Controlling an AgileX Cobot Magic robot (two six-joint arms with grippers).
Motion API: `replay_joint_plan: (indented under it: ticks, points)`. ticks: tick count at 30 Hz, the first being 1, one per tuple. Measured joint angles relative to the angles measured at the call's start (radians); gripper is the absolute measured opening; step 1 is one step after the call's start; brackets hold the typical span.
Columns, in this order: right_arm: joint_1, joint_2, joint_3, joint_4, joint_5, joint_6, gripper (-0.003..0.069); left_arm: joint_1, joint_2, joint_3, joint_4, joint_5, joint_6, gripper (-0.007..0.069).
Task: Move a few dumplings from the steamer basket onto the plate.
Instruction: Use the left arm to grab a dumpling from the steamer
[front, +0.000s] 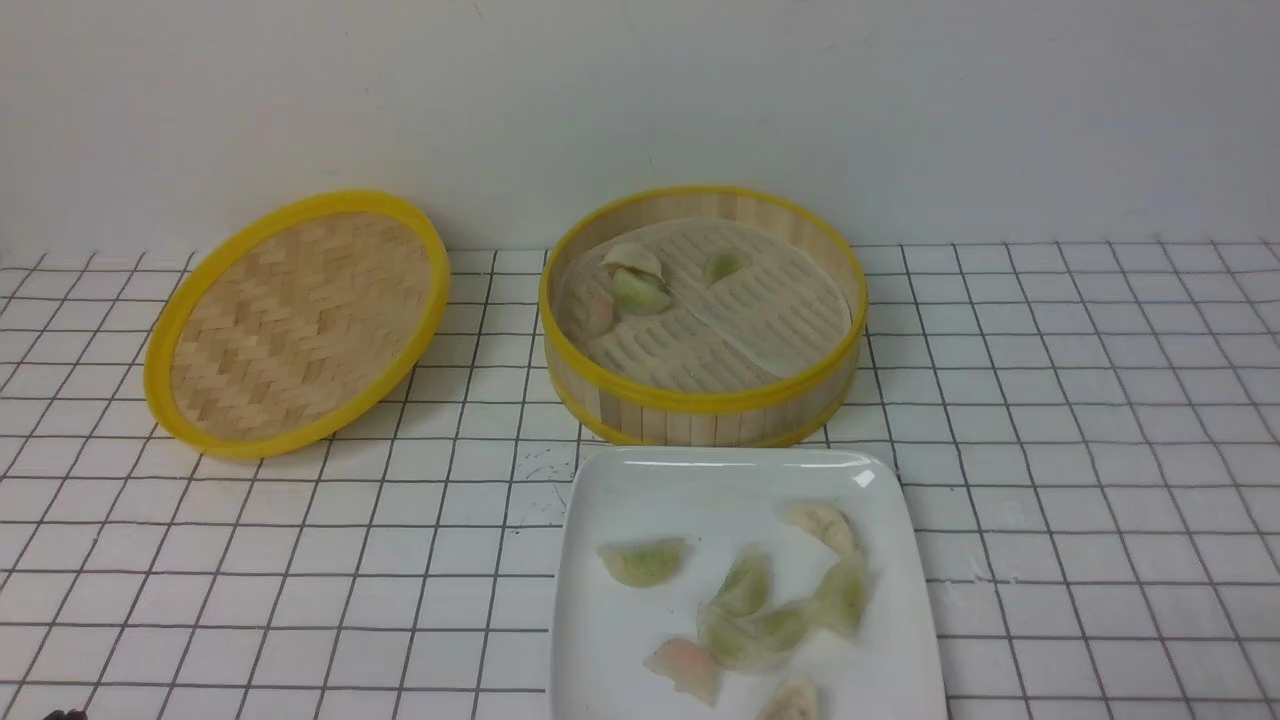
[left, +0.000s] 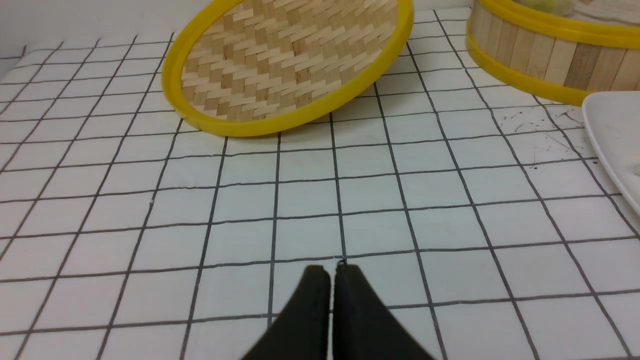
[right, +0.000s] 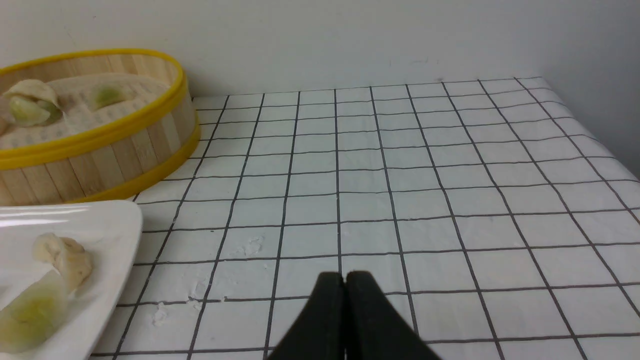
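Both grippers, left (left: 332, 270) and right (right: 345, 276), pinched closed, empty, parked off the plate (front: 620, 480) at 6 o'clock from the basket (front: 700, 405); looks done.

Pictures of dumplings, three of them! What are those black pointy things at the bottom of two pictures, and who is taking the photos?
A robot with two arms is. One camera sits between its arms and looks forward. It sees the round basket with a few dumplings inside, its lid tilted up beside it, and a white plate with more dumplings on it. All this rests on a checked table.

The other two cameras ride on the robot's wrists. The black pointy things are its pinchers: the left gripper and the right gripper. Both are squeezed shut and hold nothing, above bare table squares.
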Motion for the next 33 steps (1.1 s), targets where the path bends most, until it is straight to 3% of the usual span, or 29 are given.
replay_joint_plan:
  ticks: [24, 28, 33]
  points:
    - [0.0, 0.0, 0.0, 0.0, 0.0, 0.0, -0.0013, 0.0, 0.0, 0.0, 0.012, -0.017, 0.014, -0.0006]
    - [0.0, 0.0, 0.0, 0.0, 0.0, 0.0, -0.0013, 0.0, 0.0, 0.002, -0.053, -0.129, -0.022, -0.0006]
    - [0.0, 0.0, 0.0, 0.0, 0.0, 0.0, -0.0013, 0.0, 0.0, 0.002, -0.227, -0.453, -0.103, -0.0006]
